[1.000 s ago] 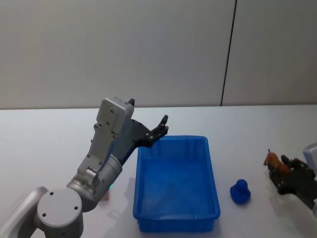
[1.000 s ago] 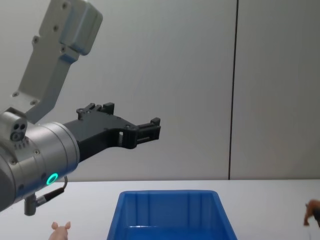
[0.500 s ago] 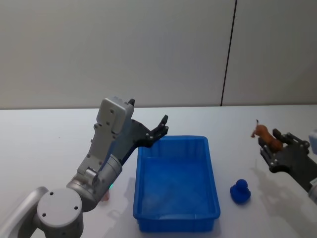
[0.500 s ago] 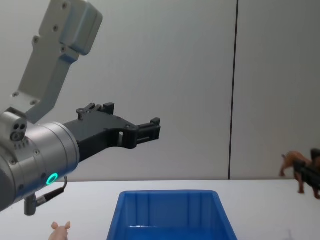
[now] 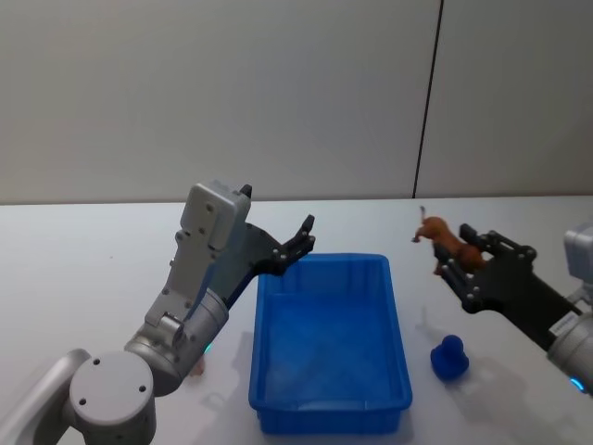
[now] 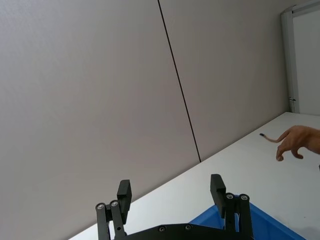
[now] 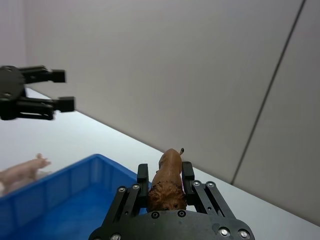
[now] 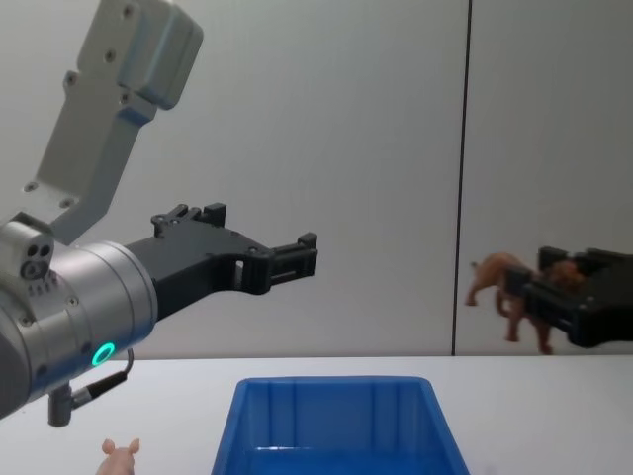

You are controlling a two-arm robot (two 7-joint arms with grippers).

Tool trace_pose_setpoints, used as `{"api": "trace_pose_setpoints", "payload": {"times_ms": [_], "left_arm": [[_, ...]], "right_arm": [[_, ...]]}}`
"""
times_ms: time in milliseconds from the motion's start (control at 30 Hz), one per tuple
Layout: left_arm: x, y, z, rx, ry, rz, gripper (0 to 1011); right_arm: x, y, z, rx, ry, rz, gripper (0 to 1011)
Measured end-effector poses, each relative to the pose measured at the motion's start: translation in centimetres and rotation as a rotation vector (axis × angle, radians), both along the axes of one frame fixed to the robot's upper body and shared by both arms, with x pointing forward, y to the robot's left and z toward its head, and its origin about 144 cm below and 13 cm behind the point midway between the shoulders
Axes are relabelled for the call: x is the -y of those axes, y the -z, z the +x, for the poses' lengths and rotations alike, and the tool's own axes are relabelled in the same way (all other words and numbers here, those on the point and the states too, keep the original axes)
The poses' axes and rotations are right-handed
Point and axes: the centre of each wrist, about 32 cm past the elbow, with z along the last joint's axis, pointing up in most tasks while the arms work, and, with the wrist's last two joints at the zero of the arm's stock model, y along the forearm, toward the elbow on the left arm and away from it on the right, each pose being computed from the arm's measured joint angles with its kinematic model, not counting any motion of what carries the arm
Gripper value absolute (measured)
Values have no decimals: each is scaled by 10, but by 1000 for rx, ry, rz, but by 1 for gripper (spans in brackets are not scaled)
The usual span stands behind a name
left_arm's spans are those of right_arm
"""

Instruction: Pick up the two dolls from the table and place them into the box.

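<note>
Plain pale grey wall point(image 5: 232, 93) behind, split by a thin dark vertical seam point(image 5: 428, 93). White matte table point(image 5: 74, 250) below, meeting the wall along a straight edge. Soft, even light, with faint shadows on the tabletop. White frame point(image 6: 286, 55) at the wall's far end.

My right gripper point(image 5: 453, 256) is black; in its jaws, a reddish-brown doll point(image 5: 441, 235). Left of them and lower, the box point(image 5: 326, 409) is bright blue, ribbed inside. Beneath them, a dark blue figure point(image 5: 449, 359). Below my black left gripper point(image 5: 304, 234), a pale pink doll point(image 8: 121, 457).
</note>
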Motion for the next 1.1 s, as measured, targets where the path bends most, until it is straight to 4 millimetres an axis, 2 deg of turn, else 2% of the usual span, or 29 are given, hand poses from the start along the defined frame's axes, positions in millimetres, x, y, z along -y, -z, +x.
{"api": "trace_pose_setpoints", "payload": {"times_ms": [300,567,767,800,833,1100], "left_arm": [[0,0,0,0,0,0,1001],[0,0,0,0,0,0,1001],[0,0,0,0,0,0,1001],[0,0,0,0,0,0,1001],[0,0,0,0,0,0,1001],[0,0,0,0,0,0,1001]], "right_arm": [[-20,-4,3,-59,-137,46,390],[-44,2,9,-153,-245,74,391],[-56,6,12,-192,-289,83,580],[-57,7,12,-196,-294,85,580],[-59,7,13,-203,-303,86,638],[-67,9,15,-225,-333,92,892]]}}
